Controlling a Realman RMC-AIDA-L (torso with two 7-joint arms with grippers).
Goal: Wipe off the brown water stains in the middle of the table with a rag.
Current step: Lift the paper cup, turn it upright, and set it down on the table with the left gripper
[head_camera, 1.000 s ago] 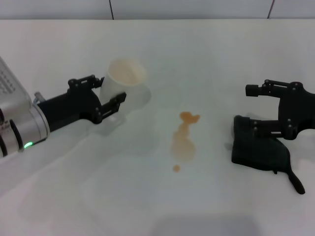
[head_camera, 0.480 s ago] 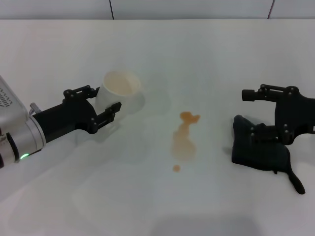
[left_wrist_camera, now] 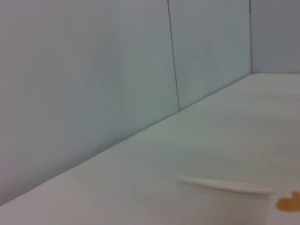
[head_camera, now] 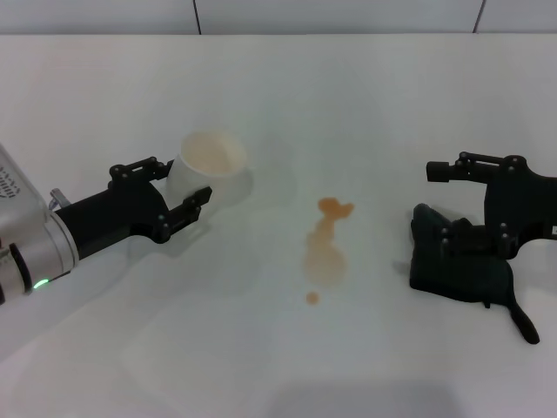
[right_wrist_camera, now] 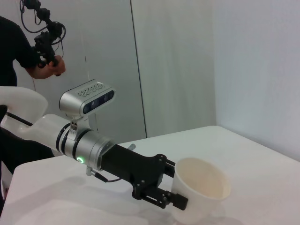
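The brown water stains form an orange-brown chain in the middle of the white table, with one small droplet at the near end. The dark rag lies lumpy to their right, its thin tail trailing toward the front. My right gripper is open at the rag's far edge, with its lower finger over the cloth. My left gripper is shut on a white paper cup, left of the stains. One stain blotch shows in the left wrist view.
The cup also shows in the left wrist view and in the right wrist view, where the left gripper holds it low over the table. A grey panelled wall runs along the table's far edge.
My left arm has drawn the cup leftward, away from the stains, and lowered it. My right gripper has shifted slightly left over the rag.
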